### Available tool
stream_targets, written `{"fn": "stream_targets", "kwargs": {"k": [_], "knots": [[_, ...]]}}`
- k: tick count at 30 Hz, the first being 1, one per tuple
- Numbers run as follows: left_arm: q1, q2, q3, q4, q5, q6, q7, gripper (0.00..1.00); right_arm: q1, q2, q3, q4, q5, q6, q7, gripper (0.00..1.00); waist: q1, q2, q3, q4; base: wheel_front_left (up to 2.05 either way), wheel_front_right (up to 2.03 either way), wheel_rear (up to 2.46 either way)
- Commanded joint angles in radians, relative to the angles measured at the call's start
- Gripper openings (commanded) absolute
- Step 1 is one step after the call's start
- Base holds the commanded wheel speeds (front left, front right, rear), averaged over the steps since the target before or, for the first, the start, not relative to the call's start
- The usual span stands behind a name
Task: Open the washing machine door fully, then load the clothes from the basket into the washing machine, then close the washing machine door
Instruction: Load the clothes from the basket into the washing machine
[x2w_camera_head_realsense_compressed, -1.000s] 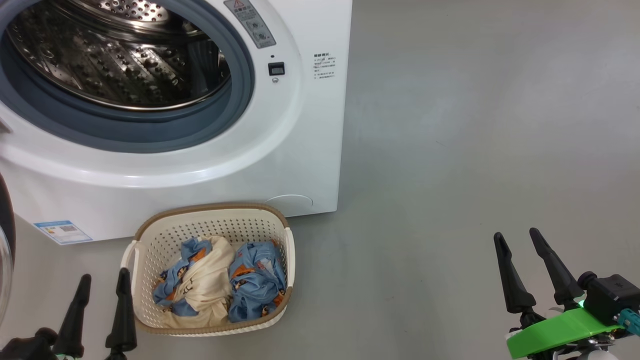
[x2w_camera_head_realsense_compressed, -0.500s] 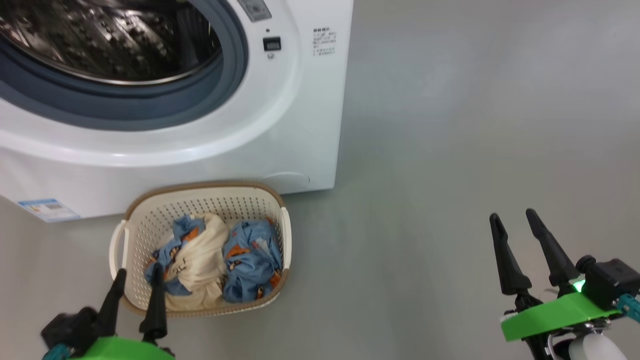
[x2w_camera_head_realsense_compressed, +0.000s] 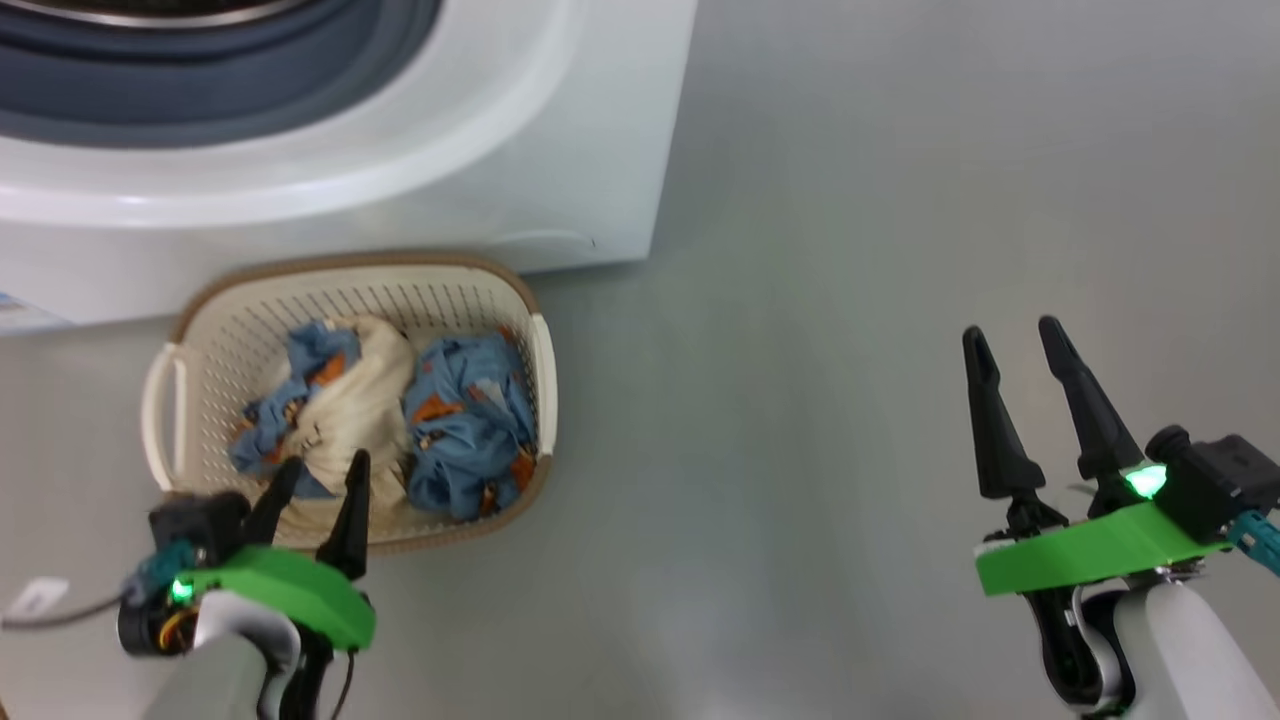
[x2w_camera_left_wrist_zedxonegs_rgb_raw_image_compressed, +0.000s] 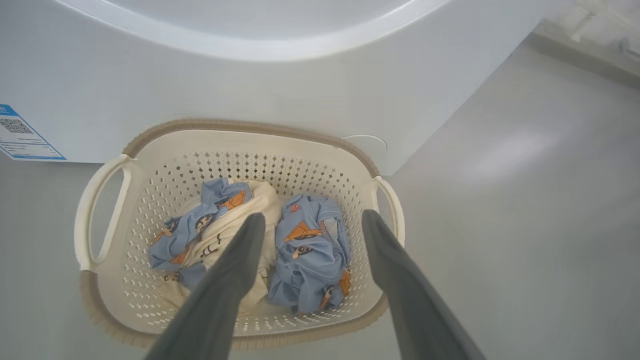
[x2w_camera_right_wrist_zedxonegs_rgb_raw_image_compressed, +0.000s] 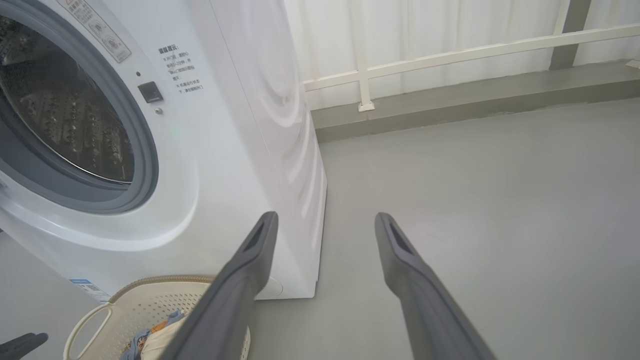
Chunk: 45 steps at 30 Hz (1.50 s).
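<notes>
The washing machine (x2w_camera_head_realsense_compressed: 560, 130) stands at the top left, its steel drum (x2w_camera_right_wrist_zedxonegs_rgb_raw_image_compressed: 65, 115) uncovered; its door is out of view. The basket (x2w_camera_head_realsense_compressed: 300, 270) sits on the floor against the machine's front. Inside it lie the clothes, a cream garment (x2w_camera_head_realsense_compressed: 365, 400) between light blue printed ones (x2w_camera_head_realsense_compressed: 465, 430). My left gripper (x2w_camera_head_realsense_compressed: 325, 462) hovers open above the basket's near rim. In the left wrist view this gripper (x2w_camera_left_wrist_zedxonegs_rgb_raw_image_compressed: 314, 215) points at the right-hand blue garment (x2w_camera_left_wrist_zedxonegs_rgb_raw_image_compressed: 310, 260) without touching it. My right gripper (x2w_camera_head_realsense_compressed: 1010, 328) is open and empty above bare floor, far to the basket's right.
Grey floor (x2w_camera_head_realsense_compressed: 850, 300) spreads to the right of the machine. A blue label (x2w_camera_left_wrist_zedxonegs_rgb_raw_image_compressed: 20, 135) sits low on the machine's front. In the right wrist view a white railing (x2w_camera_right_wrist_zedxonegs_rgb_raw_image_compressed: 450, 55) and a pale curtain close off the far side beyond a low ledge.
The head camera has tilted down, so the machine slid up the picture. My left gripper moved right and forward, from beside the basket to above its near rim. Both grippers stayed open.
</notes>
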<state>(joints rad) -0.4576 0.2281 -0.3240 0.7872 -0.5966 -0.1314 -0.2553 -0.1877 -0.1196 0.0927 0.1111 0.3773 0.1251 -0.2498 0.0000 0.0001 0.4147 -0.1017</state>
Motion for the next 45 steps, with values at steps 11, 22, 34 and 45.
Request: {"fn": "stream_targets", "kwargs": {"k": [11, 22, 34, 45], "knots": [[-0.251, 0.13, -0.211, 0.161, -0.189, 0.001, 0.142, 1.0, -0.102, 0.055, 0.042, -0.043, -0.001, 0.006, -0.012, 1.0, 0.0, -0.0001, 0.237, -0.097, 0.0, 0.0, 0.0], [-0.377, 0.219, -0.349, 0.17, -0.399, 0.001, 0.334, 1.0, -0.139, 0.069, 0.061, -0.066, 0.03, 0.006, -0.012, 1.0, 0.0, -0.0001, 0.342, -0.161, 0.0, 0.0, 0.0], [-0.47, 0.293, -0.438, 0.185, -0.53, 0.001, 0.381, 1.0, -0.143, 0.069, 0.076, -0.113, 0.075, 0.006, -0.012, 1.0, 0.0, -0.0001, 0.421, -0.221, 0.0, 0.0, 0.0], [-0.563, 0.314, -0.516, 0.288, -0.516, 0.001, 0.36, 1.0, -0.147, 0.069, 0.095, -0.137, 0.08, 0.006, -0.012, 1.0, 0.0, -0.0001, 0.467, -0.249, 0.0, 0.0, 0.0]]}}
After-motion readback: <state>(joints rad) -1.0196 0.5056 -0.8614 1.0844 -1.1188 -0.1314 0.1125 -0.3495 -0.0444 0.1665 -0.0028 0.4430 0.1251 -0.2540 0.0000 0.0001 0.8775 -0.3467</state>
